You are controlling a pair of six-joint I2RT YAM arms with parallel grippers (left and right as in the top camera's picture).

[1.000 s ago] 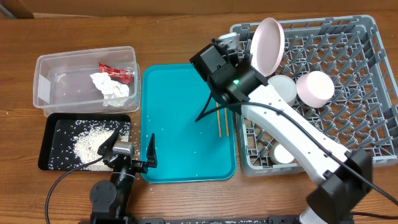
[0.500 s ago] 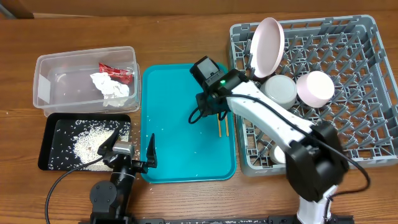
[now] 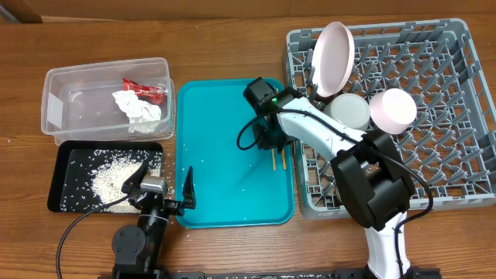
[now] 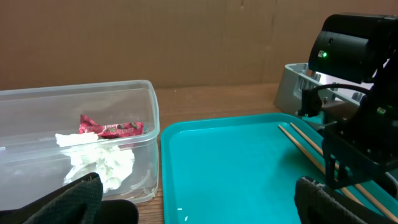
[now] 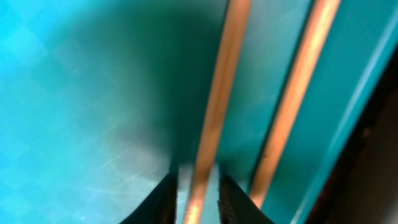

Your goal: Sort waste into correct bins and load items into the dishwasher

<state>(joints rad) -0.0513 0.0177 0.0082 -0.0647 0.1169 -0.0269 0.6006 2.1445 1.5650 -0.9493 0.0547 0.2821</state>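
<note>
Within the last second the right gripper [image 5: 198, 193] had swung down onto the teal tray [image 3: 217, 155], and its jaws straddled one of the two chopsticks [image 5: 217, 93] so closely that a pinch could not be told from a narrow gap. The pair lay side by side by the tray's right edge, just beside the dish rack [image 3: 457, 116], while the left gripper [image 3: 163, 184] sat spread wide at the tray's near left corner. Loading the chopsticks seemed the step in hand, calling next for a firm pinch and a clean lift.

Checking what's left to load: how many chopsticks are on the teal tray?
2. Both lie side by side near the teal tray's right edge. The inner chopstick sits between the right hand's fingers, and the outer chopstick lies beside it, nearer the rim. None seem hidden.
</note>
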